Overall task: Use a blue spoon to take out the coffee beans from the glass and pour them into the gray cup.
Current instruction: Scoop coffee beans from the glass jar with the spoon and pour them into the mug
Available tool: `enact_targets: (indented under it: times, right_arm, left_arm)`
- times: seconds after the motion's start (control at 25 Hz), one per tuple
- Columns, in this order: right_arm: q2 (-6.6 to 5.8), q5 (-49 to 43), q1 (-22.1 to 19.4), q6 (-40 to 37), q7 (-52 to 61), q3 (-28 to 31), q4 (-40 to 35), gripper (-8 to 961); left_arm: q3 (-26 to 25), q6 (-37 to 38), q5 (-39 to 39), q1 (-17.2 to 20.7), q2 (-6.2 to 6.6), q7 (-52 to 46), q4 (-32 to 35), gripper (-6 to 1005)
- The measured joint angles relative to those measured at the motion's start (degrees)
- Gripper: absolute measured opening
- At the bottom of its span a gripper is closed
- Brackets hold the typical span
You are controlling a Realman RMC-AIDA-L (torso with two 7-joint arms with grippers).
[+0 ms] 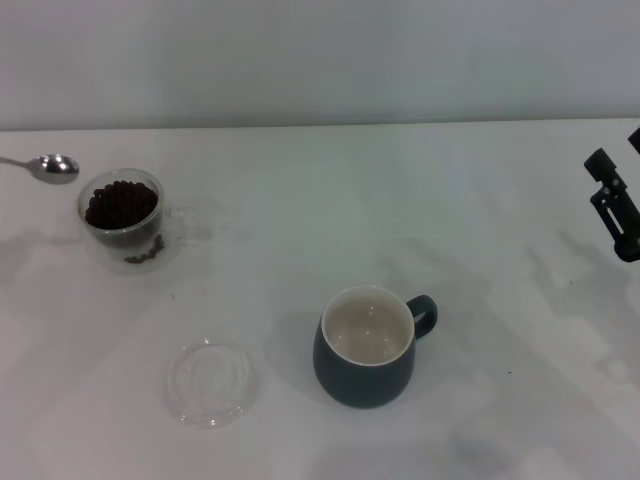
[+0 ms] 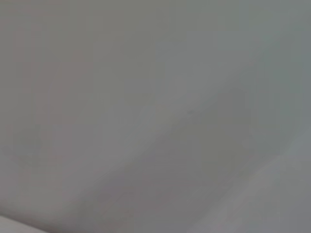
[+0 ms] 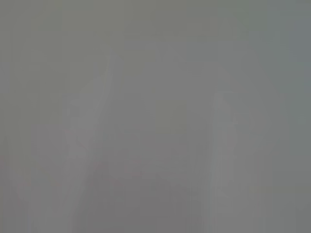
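The blue spoon shows only its silver bowl and thin neck at the far left edge of the head view, just behind the glass; its handle runs out of frame. The glass stands at the left and holds a heap of coffee beans. The gray cup stands upright in the middle front, cream inside, nothing in it, handle pointing right. My right gripper is a black shape at the right edge, far from the cup. The left gripper is out of view. Both wrist views show only a bare pale surface.
A shallow clear glass dish lies on the white table to the front left of the gray cup. A pale wall runs behind the table's far edge.
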Motion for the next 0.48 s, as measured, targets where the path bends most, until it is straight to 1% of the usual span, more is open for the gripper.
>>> enact_targets:
  times: [0.12, 0.24, 0.36, 0.48]
  right_arm:
    - [0.05, 0.0, -0.1, -0.2, 0.2, -0.7, -0.5, 510]
    - [0.1, 0.1, -0.1, -0.3, 1.1, -1.2, -1.4, 510]
    - [0.1, 0.0, 0.0, -0.2, 1.9, -1.3, -1.8, 510]
    - [0.1, 0.0, 0.2, 0.1, 2.2, -1.8, -2.4, 510]
  left_arm:
    - [-5.3, -0.2, 7.7, -0.9, 0.2, -5.9, 3.9, 126]
    - [-10.0, -0.4, 15.8, -2.7, 0.13, -10.4, 5.7, 127]
    - [-11.4, -0.4, 22.5, -5.0, -0.06, -13.5, 6.3, 127]
    - [-11.5, -1.5, 25.5, -6.1, -0.42, -14.8, 6.3, 126]
